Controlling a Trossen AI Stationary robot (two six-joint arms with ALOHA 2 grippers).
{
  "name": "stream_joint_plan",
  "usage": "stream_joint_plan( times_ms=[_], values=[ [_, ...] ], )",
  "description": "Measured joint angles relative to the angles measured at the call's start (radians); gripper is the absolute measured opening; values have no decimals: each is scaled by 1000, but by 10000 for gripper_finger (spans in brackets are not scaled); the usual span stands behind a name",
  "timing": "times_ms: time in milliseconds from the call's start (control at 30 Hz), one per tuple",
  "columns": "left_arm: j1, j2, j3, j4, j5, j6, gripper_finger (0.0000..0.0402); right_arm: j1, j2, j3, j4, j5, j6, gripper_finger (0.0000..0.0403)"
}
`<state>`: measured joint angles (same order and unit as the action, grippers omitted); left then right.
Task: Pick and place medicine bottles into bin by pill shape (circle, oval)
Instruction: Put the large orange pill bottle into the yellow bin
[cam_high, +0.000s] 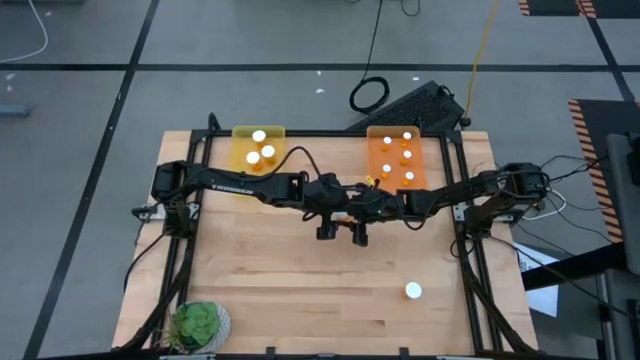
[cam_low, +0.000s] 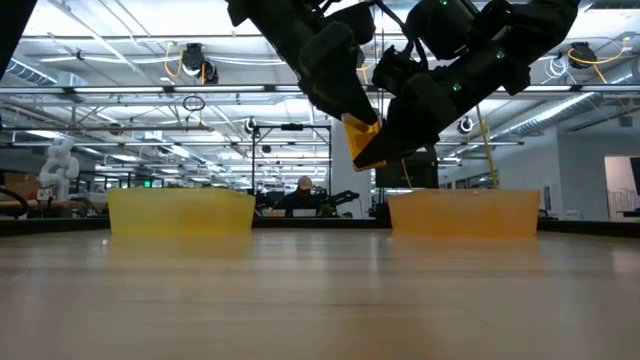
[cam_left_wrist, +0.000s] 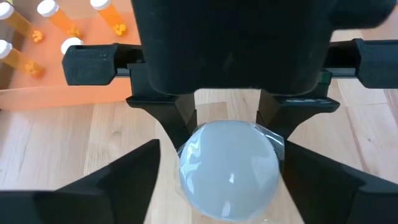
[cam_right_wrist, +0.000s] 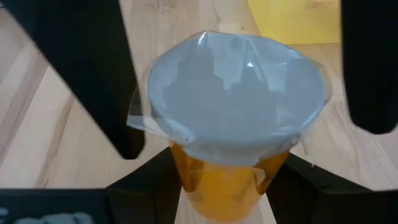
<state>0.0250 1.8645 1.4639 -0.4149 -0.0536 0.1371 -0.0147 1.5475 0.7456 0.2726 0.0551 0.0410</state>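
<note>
One medicine bottle (cam_low: 362, 140), orange with a white cap under clear film (cam_right_wrist: 236, 93), hangs in the air over the table's middle. My right gripper (cam_right_wrist: 227, 180) is shut on it. My left gripper (cam_left_wrist: 222, 149) is open and faces the cap (cam_left_wrist: 230, 168), one finger on each side, with a gap showing on at least one side. In the high view both grippers meet at the centre (cam_high: 350, 200). Another bottle (cam_high: 413, 291) stands on its base on the table near the front right. My right gripper pinches the bottle's orange body (cam_right_wrist: 217, 193) just below the cap between its two fingers (cam_left_wrist: 181, 121). It comes slanting down from the table's right. The bottle is lifted clear of the table and tilted, its cap end toward my left gripper.
A yellow tray (cam_high: 240, 160) at the far left holds three bottles. An orange tray (cam_high: 375, 160) at the far right holds several. A small green plant (cam_high: 200, 325) sits at the near left corner. Bare wood lies between the trays and the front edge.
</note>
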Motion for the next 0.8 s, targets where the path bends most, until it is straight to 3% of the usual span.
stream_joint_plan(
  times_ms=[267, 533, 800],
  values=[
    [0, 0, 0, -4, 0, 16, 252, 0, 0, 0, 0, 0, 0, 188],
    [1, 0, 0, -11, 1, 39, 220, -5, 0, 0, 2, 18, 12, 194],
    [1, -1, 0, -51, 0, 50, 226, -5, -8, -1, -45, 54, 12, 270]
  ],
)
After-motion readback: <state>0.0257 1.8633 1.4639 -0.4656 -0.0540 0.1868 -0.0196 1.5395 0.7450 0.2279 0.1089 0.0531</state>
